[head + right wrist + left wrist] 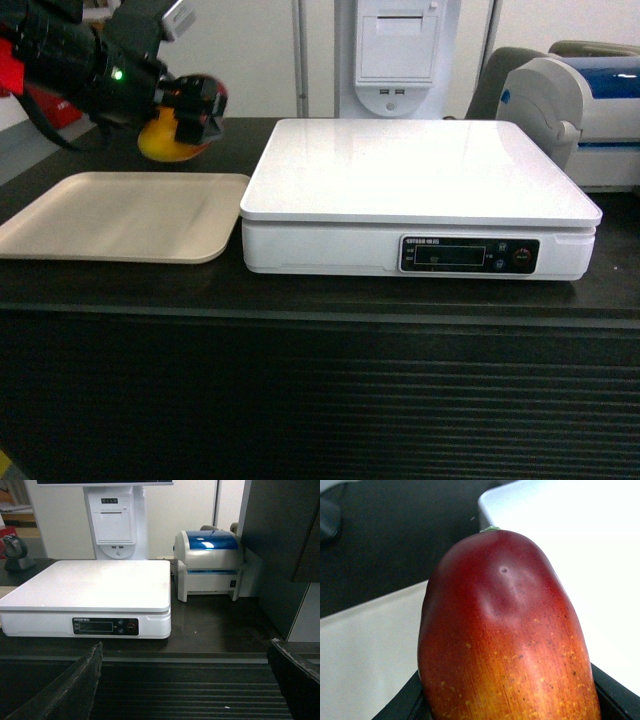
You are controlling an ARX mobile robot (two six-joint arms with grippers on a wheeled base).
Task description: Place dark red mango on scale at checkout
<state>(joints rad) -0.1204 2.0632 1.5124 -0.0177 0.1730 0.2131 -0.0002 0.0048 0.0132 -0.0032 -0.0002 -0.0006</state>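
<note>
head view: the left gripper (190,118) sits in the upper left of the frame, black, with a green light lit on the arm behind it. its fingers are closed on the dark red mango (165,140), of which only the orange-yellow underside shows below the gripper. the fruit hangs above the far edge of the beige tray (120,215), left of the scale (415,195) and not touching it. the scale fills the middle of the frame, white, flat top bare, black display strip at lower right of its front. tray and scale sit side by side on the black top of the checkout (320,300), whose ribbed front panel fills the bottom of the frame. a grey-white printer (575,110) with a blue stripe stands at the upper right

left wrist view: the mango (505,635) fills the centre, glossy red at top shading to orange below, with a small green stem tip at its upper end. black fingers (615,697) press it at the lower corners. the scale's white corner (570,525) is at upper right, the tray (365,655) at lower left

right wrist view: the right gripper (187,690) is low in the frame, its fingers (75,690) spread wide and holding nothing, in front of the counter's ribbed panel. the scale (95,587) is at centre left, the printer (210,565) right of it
</note>
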